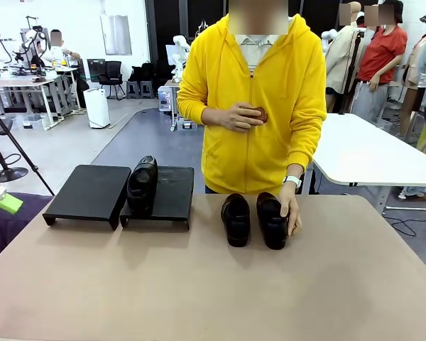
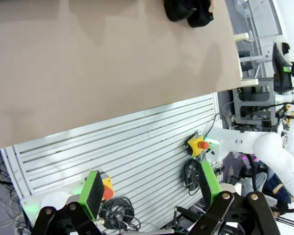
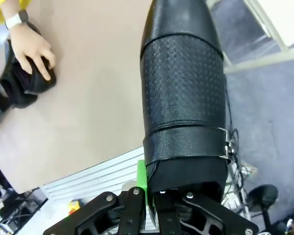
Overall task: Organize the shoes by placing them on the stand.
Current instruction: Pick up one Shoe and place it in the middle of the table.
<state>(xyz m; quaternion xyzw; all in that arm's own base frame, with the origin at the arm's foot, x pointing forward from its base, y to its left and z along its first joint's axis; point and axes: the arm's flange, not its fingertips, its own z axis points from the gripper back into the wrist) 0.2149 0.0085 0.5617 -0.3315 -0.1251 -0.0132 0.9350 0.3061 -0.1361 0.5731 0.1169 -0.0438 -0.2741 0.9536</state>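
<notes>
Over at the table's near right edge, the right gripper [image 3: 159, 198] is clamped on the near end of one shoe [image 3: 181, 98]. The left gripper [image 2: 152, 193] hangs with jaws apart, holding nothing. Another shoe [image 1: 142, 185] sits on the stand [image 1: 85, 190], and two more shoes [image 1: 236, 219] wait on the table [image 1: 199, 284], a person's hand [image 1: 291, 213] resting on the right one. I'd carry the held shoe high over those, leftward, and set it flat on the right section, to the right of the shoe already there.
</notes>
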